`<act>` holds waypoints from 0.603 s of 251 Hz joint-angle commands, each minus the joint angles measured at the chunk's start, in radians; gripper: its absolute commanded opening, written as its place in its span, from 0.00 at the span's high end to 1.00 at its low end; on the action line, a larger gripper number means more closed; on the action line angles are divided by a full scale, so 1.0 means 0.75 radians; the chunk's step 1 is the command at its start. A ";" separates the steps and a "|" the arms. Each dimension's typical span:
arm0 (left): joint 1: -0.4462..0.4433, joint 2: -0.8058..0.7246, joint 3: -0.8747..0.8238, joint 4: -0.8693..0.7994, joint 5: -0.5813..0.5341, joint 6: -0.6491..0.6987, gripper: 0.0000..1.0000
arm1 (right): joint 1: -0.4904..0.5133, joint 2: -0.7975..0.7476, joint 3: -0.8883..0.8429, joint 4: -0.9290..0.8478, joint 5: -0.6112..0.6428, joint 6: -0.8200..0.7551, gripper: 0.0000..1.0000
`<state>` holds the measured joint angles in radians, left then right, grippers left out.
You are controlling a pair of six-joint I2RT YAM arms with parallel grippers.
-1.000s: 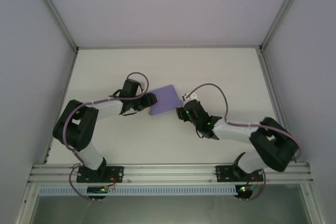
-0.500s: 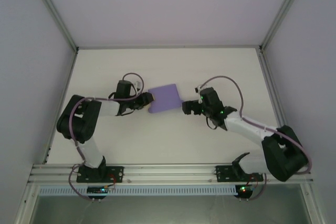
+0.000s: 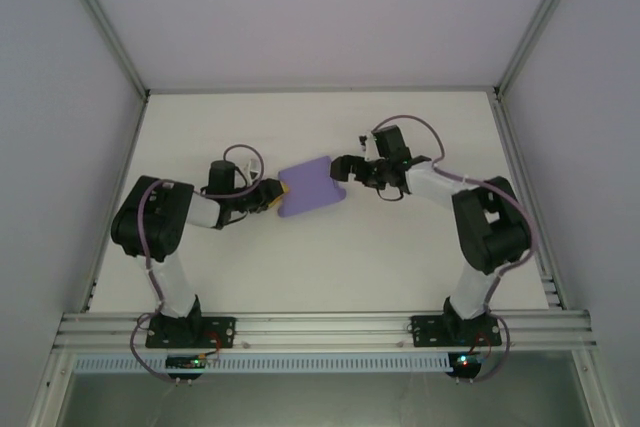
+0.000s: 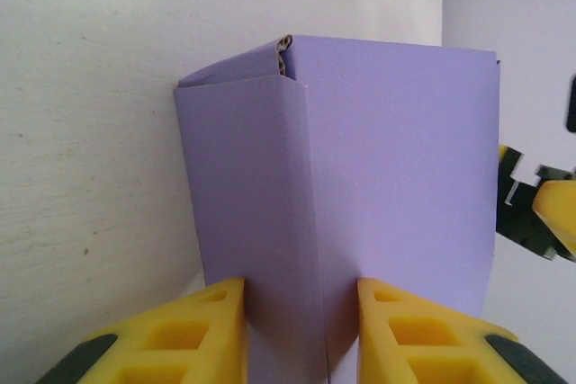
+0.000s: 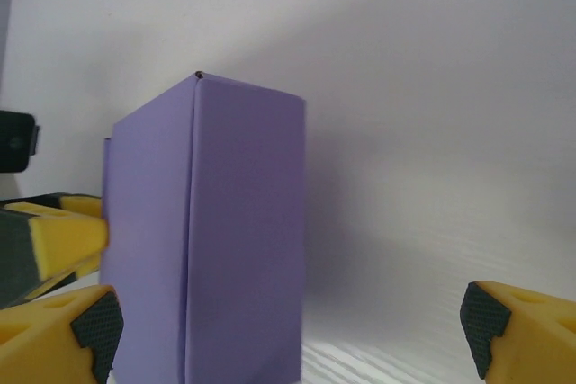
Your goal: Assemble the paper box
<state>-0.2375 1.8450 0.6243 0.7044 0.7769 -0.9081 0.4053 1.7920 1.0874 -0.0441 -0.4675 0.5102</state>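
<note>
Lavender thin-card paper box [image 3: 310,185] lies flat on white desk [image 3: 320,267], already folded to shape | left gripper [image 4: 301,299] pinches its left edge | right gripper [image 5: 292,321] gapes wide just right of it | end flap looks loose; closing probably remains

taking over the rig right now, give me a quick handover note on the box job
Left gripper: shut on one end of the paper box, fingers against both sides.
Right gripper: wide open at the box's opposite end, gripping nothing.
Box: mid-table, between the two grippers.
Done: the card is folded up into a box shape.
Left: the corner flap looks loosely tucked, and I cannot tell whether the ends are closed. Pressing that flap home is probably next.
</note>
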 commanded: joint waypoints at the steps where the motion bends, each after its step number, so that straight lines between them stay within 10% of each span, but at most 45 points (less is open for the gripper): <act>1: 0.026 0.089 -0.066 -0.019 -0.014 -0.046 0.70 | 0.003 0.112 0.104 -0.030 -0.241 0.057 0.04; 151: 0.001 -0.035 0.104 -0.203 -0.013 0.075 0.57 | 0.005 0.173 0.107 0.312 -0.480 0.336 0.58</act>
<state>-0.2180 1.8732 0.6411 0.7349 0.8261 -0.9207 0.4137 1.9911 1.1641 0.1619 -0.7921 0.7525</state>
